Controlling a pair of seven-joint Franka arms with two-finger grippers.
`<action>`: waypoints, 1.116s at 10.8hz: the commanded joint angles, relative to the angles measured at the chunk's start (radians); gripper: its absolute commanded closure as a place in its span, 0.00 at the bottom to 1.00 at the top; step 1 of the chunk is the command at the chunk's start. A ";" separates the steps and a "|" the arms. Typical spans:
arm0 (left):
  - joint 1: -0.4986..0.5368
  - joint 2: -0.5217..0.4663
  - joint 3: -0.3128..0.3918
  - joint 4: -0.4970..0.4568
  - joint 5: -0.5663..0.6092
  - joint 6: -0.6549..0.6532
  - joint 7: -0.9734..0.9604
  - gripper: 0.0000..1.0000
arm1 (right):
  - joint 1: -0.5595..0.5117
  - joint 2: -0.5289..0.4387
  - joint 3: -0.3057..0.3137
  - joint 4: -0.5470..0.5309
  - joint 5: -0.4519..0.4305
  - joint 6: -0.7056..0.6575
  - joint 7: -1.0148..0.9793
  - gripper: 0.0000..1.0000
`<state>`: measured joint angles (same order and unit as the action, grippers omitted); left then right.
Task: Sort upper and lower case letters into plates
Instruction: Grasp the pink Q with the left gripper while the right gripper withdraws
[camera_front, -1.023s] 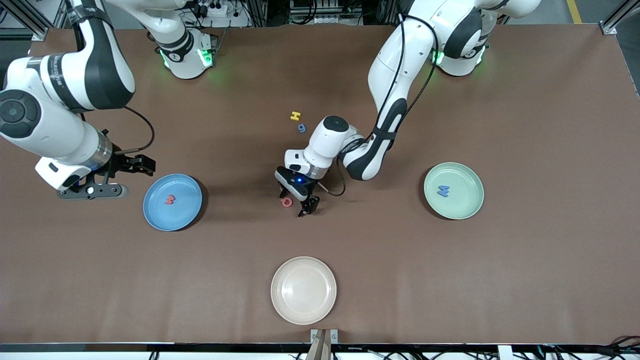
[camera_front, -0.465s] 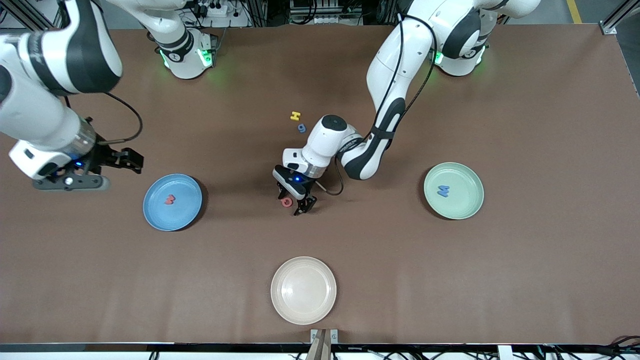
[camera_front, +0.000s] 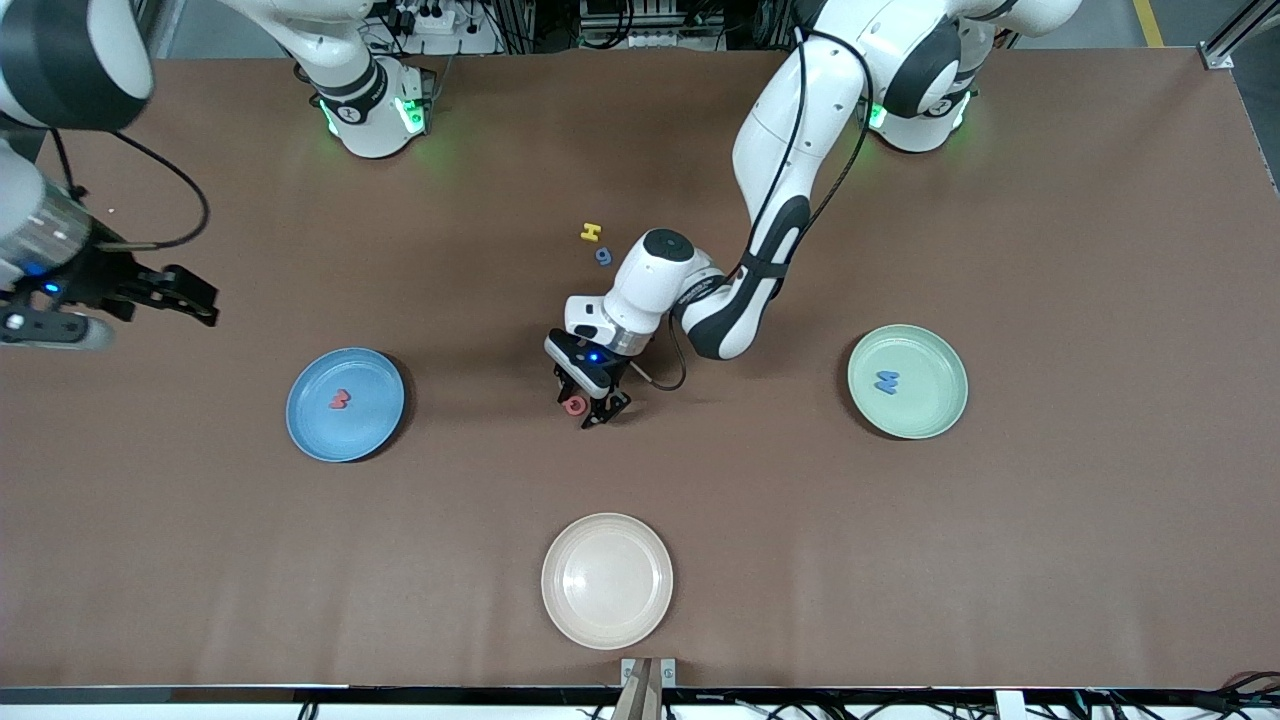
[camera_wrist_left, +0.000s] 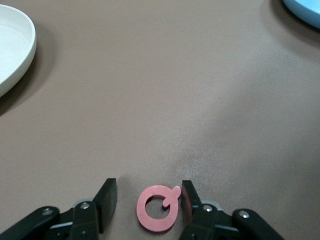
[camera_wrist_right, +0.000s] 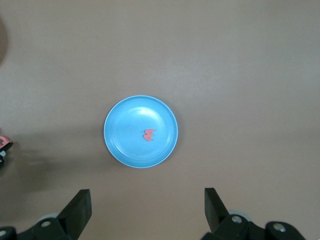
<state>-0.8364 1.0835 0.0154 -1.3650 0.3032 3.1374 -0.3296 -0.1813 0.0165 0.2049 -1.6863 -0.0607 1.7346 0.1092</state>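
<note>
We see a pink ring-shaped letter (camera_wrist_left: 158, 209) with a short tail lying flat at mid-table. The left gripper (camera_wrist_left: 148, 206) straddles it, half closed: one finger (camera_wrist_left: 189, 201) touches the tail, the other stands apart. The front view adds a yellow letter (camera_front: 591, 232) and a blue one (camera_front: 603, 256) above it. The blue plate (camera_front: 375, 419) holds a red letter (camera_front: 339, 400), the green plate (camera_front: 940, 413) a blue one (camera_front: 886, 381). The right gripper (camera_wrist_right: 147, 207) hangs wide open and empty at the frame's left edge.

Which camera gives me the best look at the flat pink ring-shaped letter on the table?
The left wrist view: the flat pink ring-shaped letter fills the foreground between the left end effector's fingers, one touching it. The front view shows only a small pink spot under that end effector. The right wrist view catches a pink sliver at its edge.
</note>
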 joint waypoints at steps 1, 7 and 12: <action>0.000 0.036 0.002 0.030 0.013 0.006 -0.014 0.43 | -0.015 -0.044 0.008 0.000 0.044 -0.015 -0.005 0.00; -0.007 0.032 -0.002 0.017 0.010 0.006 -0.057 0.47 | 0.016 -0.083 -0.027 0.000 0.127 -0.049 -0.011 0.00; -0.007 0.032 -0.002 0.017 0.010 0.006 -0.059 0.61 | 0.095 -0.078 -0.126 -0.007 0.117 -0.064 -0.078 0.00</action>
<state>-0.8376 1.0836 0.0132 -1.3631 0.3032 3.1424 -0.3585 -0.1132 -0.0532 0.1251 -1.6877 0.0409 1.6828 0.0823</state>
